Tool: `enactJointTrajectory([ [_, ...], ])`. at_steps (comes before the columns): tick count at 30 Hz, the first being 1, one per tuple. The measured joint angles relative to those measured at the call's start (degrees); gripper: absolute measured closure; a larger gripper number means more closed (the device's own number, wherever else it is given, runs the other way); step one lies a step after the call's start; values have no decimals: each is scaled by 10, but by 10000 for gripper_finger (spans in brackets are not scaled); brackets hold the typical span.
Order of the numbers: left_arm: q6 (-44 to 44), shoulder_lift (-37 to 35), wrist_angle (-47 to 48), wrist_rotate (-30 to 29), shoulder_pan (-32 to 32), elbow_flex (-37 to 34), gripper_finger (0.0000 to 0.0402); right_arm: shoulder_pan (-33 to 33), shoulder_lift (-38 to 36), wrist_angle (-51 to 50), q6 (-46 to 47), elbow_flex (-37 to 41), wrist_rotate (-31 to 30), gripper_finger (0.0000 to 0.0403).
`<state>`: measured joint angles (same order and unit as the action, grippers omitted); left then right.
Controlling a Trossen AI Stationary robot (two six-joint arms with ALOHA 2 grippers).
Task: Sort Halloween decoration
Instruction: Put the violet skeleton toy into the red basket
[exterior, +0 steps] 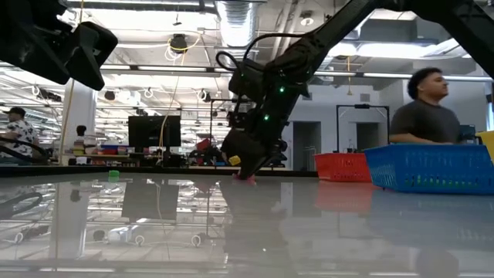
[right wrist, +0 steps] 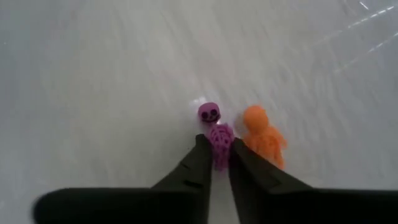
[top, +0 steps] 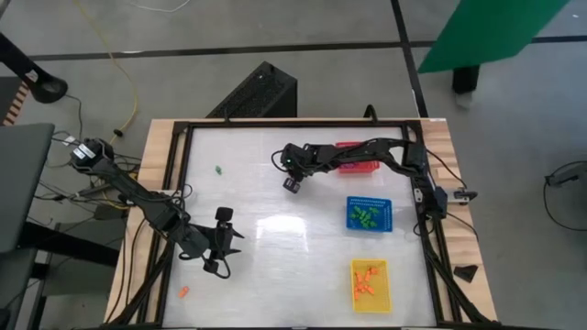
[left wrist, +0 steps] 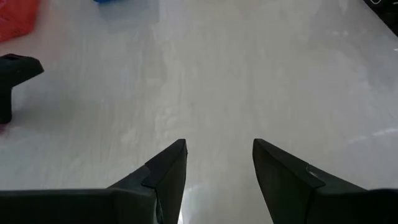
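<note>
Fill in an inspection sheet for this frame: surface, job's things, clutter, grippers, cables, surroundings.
Surface: white glossy table, reflective, in a wooden frame.
Job's things: purple skeleton between the right gripper's fingers; orange figure beside it; green trinket loose on the table; orange trinket near the front left corner; green pieces in the blue basket; orange pieces in the yellow basket; red basket partly under the right arm.
Clutter: nothing seen.
Grippers: right gripper shut on the purple skeleton; left gripper open over bare table.
Cables: yellow cable on the floor.
Surroundings: seated person beyond the table.
</note>
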<state>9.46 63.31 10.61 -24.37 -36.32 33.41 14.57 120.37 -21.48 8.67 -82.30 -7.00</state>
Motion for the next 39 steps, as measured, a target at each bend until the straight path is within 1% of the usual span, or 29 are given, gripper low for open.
enactJointTrajectory([
  [2, 0, 0, 0, 0, 0, 0, 228, -4, -5, -4, -1, 1, 1, 364],
  [3, 0, 0, 0, 0, 0, 0, 228, -7, -9, -6, -2, 1, 4, 373],
  [8, 1, 0, 4, 1, 0, 0, 228, -29, -47, -48, -2, 4, 88, 380],
  [11, 1, 0, 6, 1, 0, 0, 228, -52, -87, -100, -2, 4, 120, 385],
  [15, 3, 0, 7, 7, 0, 0, 228, -96, -141, -194, 6, 3, 134, 385],
  [20, 4, 0, 6, 12, 0, 0, 228, -163, -212, -321, 69, 3, 126, 385],
  [24, 10, 0, 4, 12, 0, 0, 228, -218, -253, -416, 141, 3, 79, 385],
  [26, 11, 0, 3, 12, 0, 0, 228, -247, -274, -468, 180, 3, 42, 385],
  [29, 11, 0, 0, 12, 0, 0, 228, -284, -295, -561, 264, 2, -15, 385],
  [32, 9, 0, -4, 12, 0, 0, 228, -303, -308, -611, 319, 3, -109, 385],
  [34, 1, 0, -12, 12, 0, 0, 228, -299, -317, -608, 321, 3, -170, 385],
  [36, -9, 0, -23, 12, 1, 0, 228, -275, -324, -593, 310, 2, -219, 385],
  [39, -18, 0, -45, 11, 1, 0, 228, -199, -329, -572, 253, 2, -233, 385],
])
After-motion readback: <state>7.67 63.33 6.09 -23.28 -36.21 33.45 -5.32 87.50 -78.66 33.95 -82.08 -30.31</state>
